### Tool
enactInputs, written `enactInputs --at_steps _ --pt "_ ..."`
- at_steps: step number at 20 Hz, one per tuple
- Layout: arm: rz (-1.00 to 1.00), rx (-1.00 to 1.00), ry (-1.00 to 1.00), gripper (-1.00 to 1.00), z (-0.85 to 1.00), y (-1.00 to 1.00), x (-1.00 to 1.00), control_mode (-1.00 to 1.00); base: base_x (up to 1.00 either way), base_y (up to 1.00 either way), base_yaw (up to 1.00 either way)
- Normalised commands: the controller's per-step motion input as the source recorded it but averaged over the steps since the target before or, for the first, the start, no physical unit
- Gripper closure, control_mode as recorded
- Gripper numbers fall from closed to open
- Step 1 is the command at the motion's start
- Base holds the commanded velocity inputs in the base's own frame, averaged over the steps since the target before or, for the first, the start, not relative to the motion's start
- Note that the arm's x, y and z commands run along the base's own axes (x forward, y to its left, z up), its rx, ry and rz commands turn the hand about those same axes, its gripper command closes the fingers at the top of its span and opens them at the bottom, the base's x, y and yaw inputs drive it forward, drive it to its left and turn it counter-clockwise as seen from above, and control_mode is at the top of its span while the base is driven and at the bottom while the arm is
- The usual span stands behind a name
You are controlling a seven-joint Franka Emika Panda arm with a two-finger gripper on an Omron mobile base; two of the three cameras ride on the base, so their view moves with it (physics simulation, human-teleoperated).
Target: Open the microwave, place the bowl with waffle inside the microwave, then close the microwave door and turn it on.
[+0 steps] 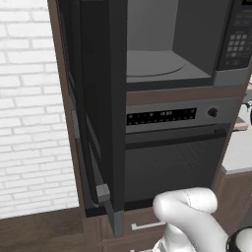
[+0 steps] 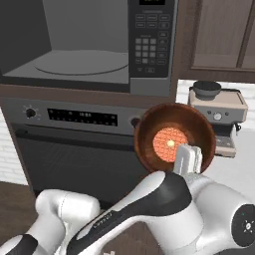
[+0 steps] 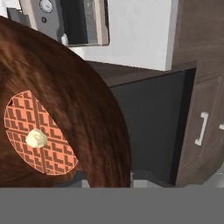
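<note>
The microwave (image 1: 167,44) stands open, its grey cavity and round turntable (image 2: 82,62) bare. The microwave door (image 1: 98,98) is swung out wide to the left, seen edge-on. My gripper (image 2: 187,159) is shut on the near rim of the reddish-brown bowl (image 2: 174,137), which hangs tilted in the air in front of the oven's right end, below the keypad (image 2: 149,45) and lower than the cavity. An orange waffle (image 2: 169,142) with a pale pat on it lies inside. In the hand view the bowl (image 3: 87,109) and waffle (image 3: 39,131) loom at the left.
A grey oven (image 2: 74,144) with knobs and a display strip sits right under the microwave. To the right a coffee machine (image 2: 219,117) stands on a pale counter (image 1: 241,152). Dark wood cabinets (image 2: 219,35) hang above it. A white brick wall (image 1: 29,98) lies left of the door.
</note>
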Motion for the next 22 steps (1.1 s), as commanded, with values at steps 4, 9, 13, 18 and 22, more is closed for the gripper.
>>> enactInputs --at_steps 4,9,13,18,22 --pt "0.0 -0.09 0.0 1.0 0.74 0.98 -0.43 -1.0 0.0 0.0 0.0" --pt "0.0 -0.08 0.0 1.0 0.6 1.0 -0.01 -1.0 0.0 0.0 0.0" --pt "0.01 -0.05 -0.05 1.0 0.76 1.0 0.0 -1.0 0.0 0.0 0.0" --pt "0.05 -0.08 -0.03 1.0 0.73 1.0 -0.02 -1.0 0.0 0.0 0.0" --pt "0.04 -0.03 0.0 1.0 0.69 1.0 0.06 -1.0 0.0 0.0 0.0"
